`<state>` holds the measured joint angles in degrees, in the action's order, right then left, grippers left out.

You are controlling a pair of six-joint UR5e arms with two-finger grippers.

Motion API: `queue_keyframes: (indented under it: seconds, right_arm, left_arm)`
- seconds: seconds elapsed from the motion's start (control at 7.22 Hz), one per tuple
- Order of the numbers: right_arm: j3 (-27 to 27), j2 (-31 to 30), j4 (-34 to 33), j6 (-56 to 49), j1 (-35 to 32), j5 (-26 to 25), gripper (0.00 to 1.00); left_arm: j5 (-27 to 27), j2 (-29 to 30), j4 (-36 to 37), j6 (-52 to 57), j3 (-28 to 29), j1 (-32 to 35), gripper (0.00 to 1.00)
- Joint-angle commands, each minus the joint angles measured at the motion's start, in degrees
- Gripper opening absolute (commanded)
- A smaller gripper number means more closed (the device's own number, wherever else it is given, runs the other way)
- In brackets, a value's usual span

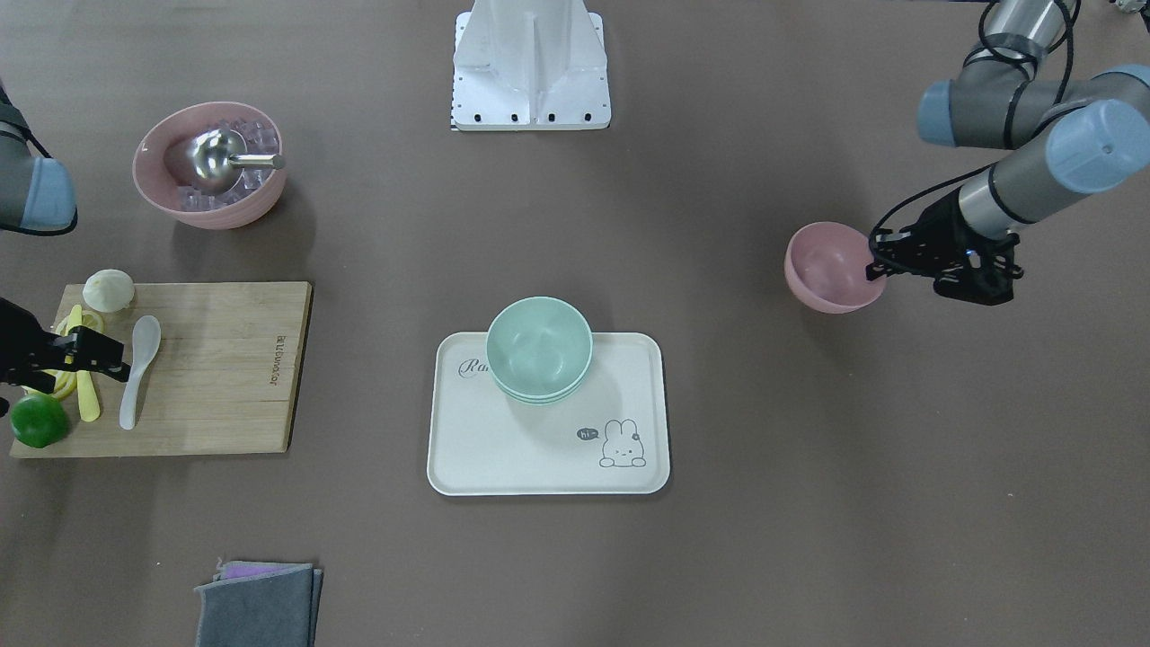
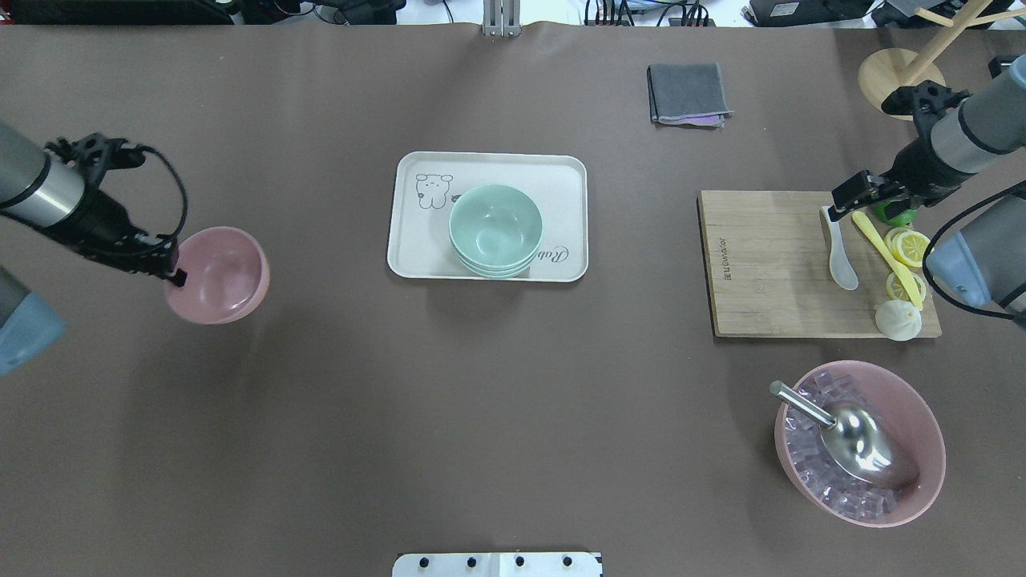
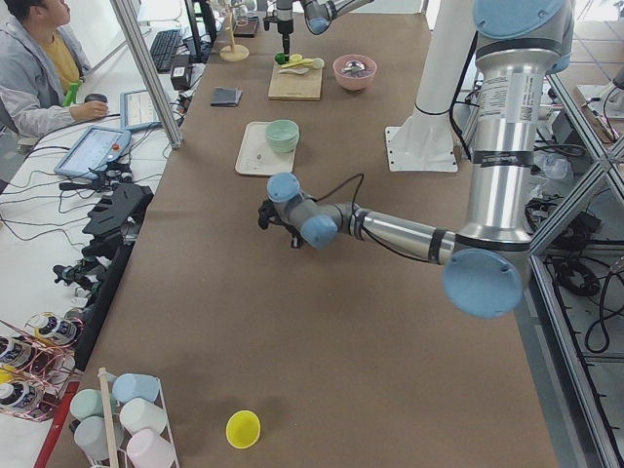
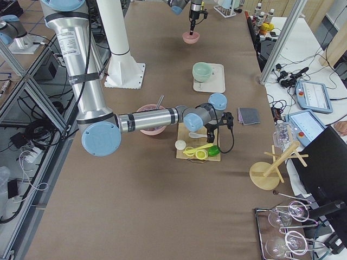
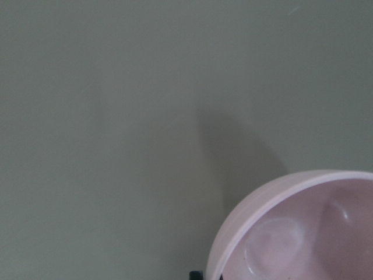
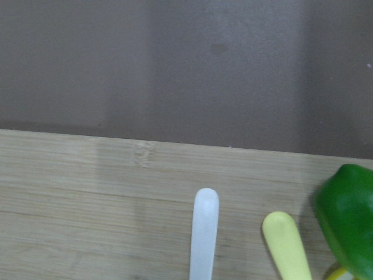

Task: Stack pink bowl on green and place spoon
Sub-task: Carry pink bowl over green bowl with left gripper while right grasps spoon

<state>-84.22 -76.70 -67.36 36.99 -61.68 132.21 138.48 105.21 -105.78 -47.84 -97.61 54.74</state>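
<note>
Overhead exterior: the pink bowl (image 2: 224,274) sits well left of the tray (image 2: 417,248), its rim pinched by the left gripper (image 2: 180,276). The green bowl (image 2: 494,228) rests on the tray. The spoon (image 2: 835,248) lies on the cutting board (image 2: 761,272). The right gripper (image 2: 834,210) is at its handle end; it stands wide open.

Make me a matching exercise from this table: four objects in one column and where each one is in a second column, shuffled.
Things
1. small empty pink bowl
2. stack of mint-green bowls
3. white translucent plastic spoon
4. shiny metal scoop

Places
A. on the wooden cutting board
B. in the large pink bowl of ice cubes
C. pinched at its rim by the left gripper
D. on the white rectangular tray

Pairs: 1-C, 2-D, 3-A, 4-B
</note>
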Motion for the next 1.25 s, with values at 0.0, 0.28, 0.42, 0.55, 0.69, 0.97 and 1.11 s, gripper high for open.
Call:
queue_keyframes:
  seconds: [0.0,0.28,0.42,0.55,0.69,0.97,1.11]
  right_arm:
    - [-0.2,0.2,0.0,3.8,2.3,-0.5,1.0]
    - [-0.2,0.1,-0.1,4.9,3.5,-0.7,0.85]
    - [0.1,0.1,-0.1,5.7,3.8,-0.8,0.76]
    - [0.2,-0.2,-0.1,5.7,3.8,-0.9,0.58]
    - [0.5,-0.5,-0.1,5.7,3.7,-1.1,0.34]
    - [0.5,-0.6,-0.1,5.8,3.8,-1.2,0.0]
    - [-0.1,0.4,-0.2,6.0,3.8,-0.8,0.0]
  left_arm:
    - [-0.2,16.7,15.5,-6.3,0.0,-1.0,0.0]
    - [-2.7,19.9,14.8,-11.5,0.3,-3.4,0.0]
    - [-4.2,22.6,14.8,-13.7,1.6,-4.7,0.0]
    - [-5.9,24.7,14.8,-16.2,2.4,-6.1,0.0]
    - [-7.0,26.3,14.6,-17.1,3.8,-7.2,0.0]
    - [-10.6,28.3,7.4,-22.4,8.5,-10.1,0.0]
    - [-10.7,29.0,4.4,-23.3,10.8,-10.3,0.0]
